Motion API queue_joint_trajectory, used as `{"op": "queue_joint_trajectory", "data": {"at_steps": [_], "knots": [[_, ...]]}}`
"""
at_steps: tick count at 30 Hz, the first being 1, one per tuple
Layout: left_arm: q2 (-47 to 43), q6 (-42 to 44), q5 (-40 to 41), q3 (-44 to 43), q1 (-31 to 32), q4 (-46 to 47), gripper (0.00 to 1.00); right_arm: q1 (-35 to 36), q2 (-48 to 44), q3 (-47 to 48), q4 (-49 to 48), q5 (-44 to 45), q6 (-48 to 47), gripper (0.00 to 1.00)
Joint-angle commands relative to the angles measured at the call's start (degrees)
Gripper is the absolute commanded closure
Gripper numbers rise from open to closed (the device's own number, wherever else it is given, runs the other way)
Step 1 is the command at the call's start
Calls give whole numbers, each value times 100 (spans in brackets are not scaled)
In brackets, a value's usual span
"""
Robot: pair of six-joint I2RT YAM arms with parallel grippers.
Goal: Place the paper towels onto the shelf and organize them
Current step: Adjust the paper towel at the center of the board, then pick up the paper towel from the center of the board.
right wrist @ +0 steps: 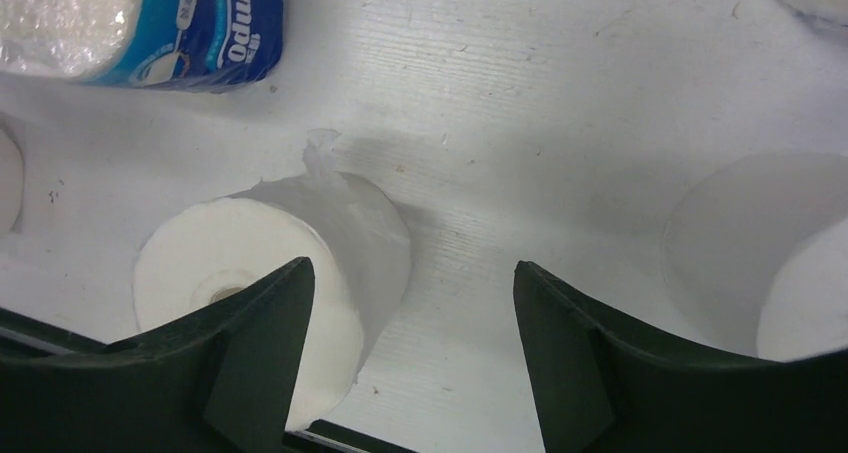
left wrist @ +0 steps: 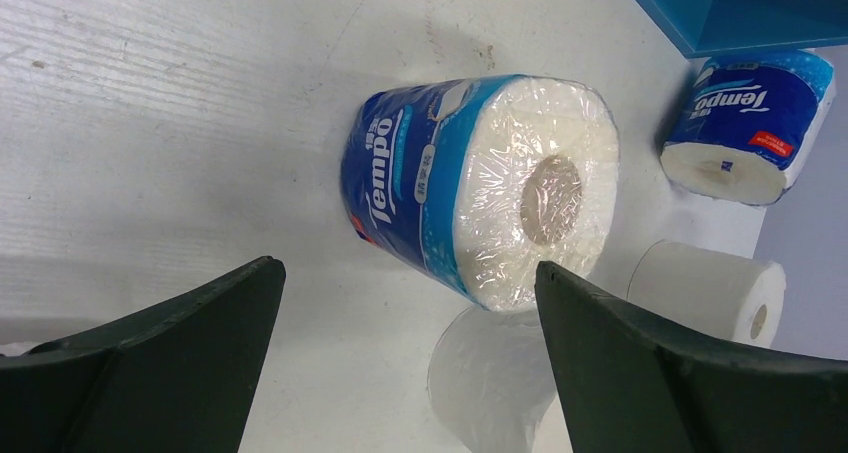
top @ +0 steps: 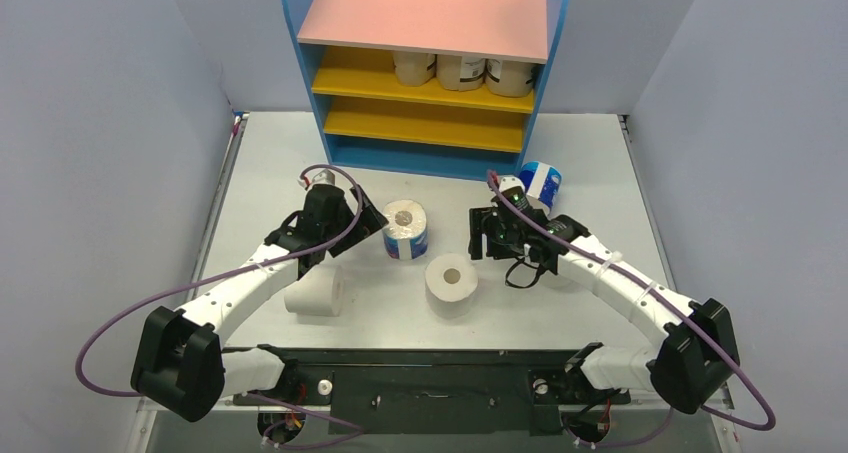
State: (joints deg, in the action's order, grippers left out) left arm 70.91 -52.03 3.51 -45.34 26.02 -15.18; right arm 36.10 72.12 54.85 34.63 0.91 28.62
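The shelf (top: 428, 21) stands at the back, with three tan-wrapped paper towels (top: 462, 71) on its upper yellow board. A blue-and-white roll (top: 405, 229) (left wrist: 480, 188) stands on the table just ahead of my left gripper (top: 372, 223) (left wrist: 407, 266), which is open and apart from it. Another blue-and-white roll (top: 541, 181) (left wrist: 745, 123) sits near the shelf's right foot. A plain white roll (top: 451, 283) (right wrist: 250, 283) stands mid-table, and a second white roll (top: 316, 293) lies under my left arm. My right gripper (top: 485, 241) (right wrist: 410, 264) is open over bare table beside the middle white roll.
A third white roll (right wrist: 800, 303) (left wrist: 710, 288) sits close under my right arm. Grey walls enclose the table on both sides. The shelf's lower yellow board (top: 430, 125) and blue base (top: 430, 158) hold nothing.
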Motion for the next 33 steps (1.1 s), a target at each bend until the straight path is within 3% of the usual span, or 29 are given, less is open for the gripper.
{"op": "queue_joint_trajectory", "data": {"at_steps": [1,7,21,33], "knots": [[-185,-29,-121,45,-44,249,4,226,-335,112,-32,-406,-288,27],[-38,-79,-238,101,-44,419,3,938,-96,172,312,-20,-317,24],[26,-152,-351,136,-36,525,3,979,406,40,65,-12,-309,35],[40,-174,-351,214,-36,568,3,982,587,10,45,-43,-340,57]]}}
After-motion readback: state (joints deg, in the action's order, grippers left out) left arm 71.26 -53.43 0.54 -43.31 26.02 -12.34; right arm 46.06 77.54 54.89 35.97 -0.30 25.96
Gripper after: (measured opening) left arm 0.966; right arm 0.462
